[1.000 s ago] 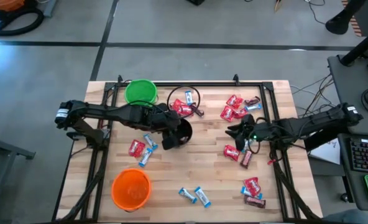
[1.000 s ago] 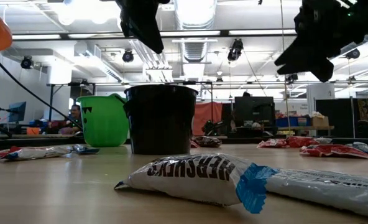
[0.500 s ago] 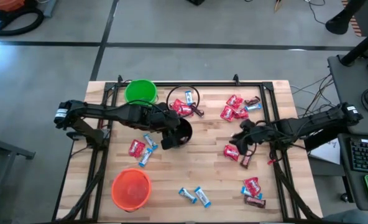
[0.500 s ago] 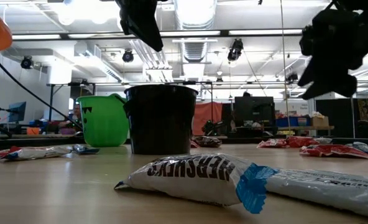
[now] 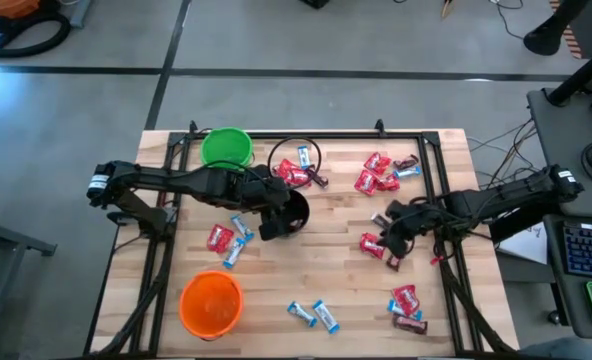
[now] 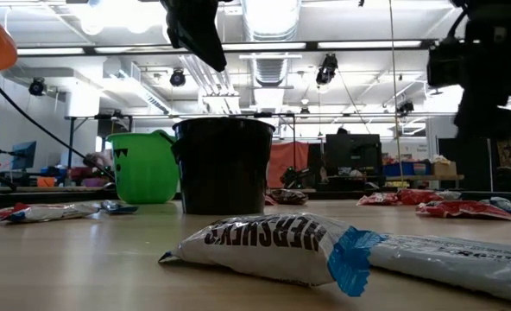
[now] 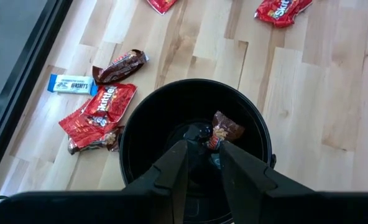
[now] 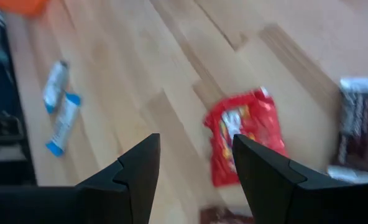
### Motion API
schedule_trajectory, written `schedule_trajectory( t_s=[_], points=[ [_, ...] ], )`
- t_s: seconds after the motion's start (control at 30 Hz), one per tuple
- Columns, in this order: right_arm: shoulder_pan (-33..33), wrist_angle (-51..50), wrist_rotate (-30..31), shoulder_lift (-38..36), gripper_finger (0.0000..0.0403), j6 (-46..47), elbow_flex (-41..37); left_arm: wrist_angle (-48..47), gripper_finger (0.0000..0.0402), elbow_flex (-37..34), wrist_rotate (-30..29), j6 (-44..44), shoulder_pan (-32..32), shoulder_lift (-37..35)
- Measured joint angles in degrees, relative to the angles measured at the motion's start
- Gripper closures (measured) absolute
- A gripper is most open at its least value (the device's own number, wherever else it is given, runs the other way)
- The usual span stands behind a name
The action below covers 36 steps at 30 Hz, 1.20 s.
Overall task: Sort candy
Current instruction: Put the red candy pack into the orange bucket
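Now | HERSHEY'S bar [image 6: 268, 244] lay on desk [image 5: 336, 285] | right gripper [image 8: 193, 163] spread above Skittles pack [image 8: 246, 134] | left gripper [image 7: 202, 163] empty, slightly parted over black cup [image 7: 140, 124]

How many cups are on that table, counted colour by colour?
Green cup: 1
Orange cup: 1
Black cup: 1
Total: 3 cups
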Motion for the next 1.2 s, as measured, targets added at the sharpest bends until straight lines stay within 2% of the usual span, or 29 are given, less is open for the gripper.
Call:
schedule_trajectory(
  t_s=[0.3,0.63,0.9,1.2],
  points=[
    [0.0,-4.0,-0.2,1.6,0.0209,-3.7,0.0,0.0,0.0326,0.0,1.6,0.0,0.0,0.0],
    [0.0,-3.2,-1.3,11.6,0.0209,-6.8,0.1,0.0,0.0326,0.0,1.6,-0.2,0.0,0.0],
    [0.0,-1.1,-1.4,18.4,0.0209,-9.0,3.2,0.0,0.0326,0.0,1.6,-0.2,0.0,0.0],
    [0.0,-1.2,-2.0,29.6,0.0209,-11.6,7.1,0.0,0.0326,0.0,1.5,-0.2,0.0,0.0]
  ],
)
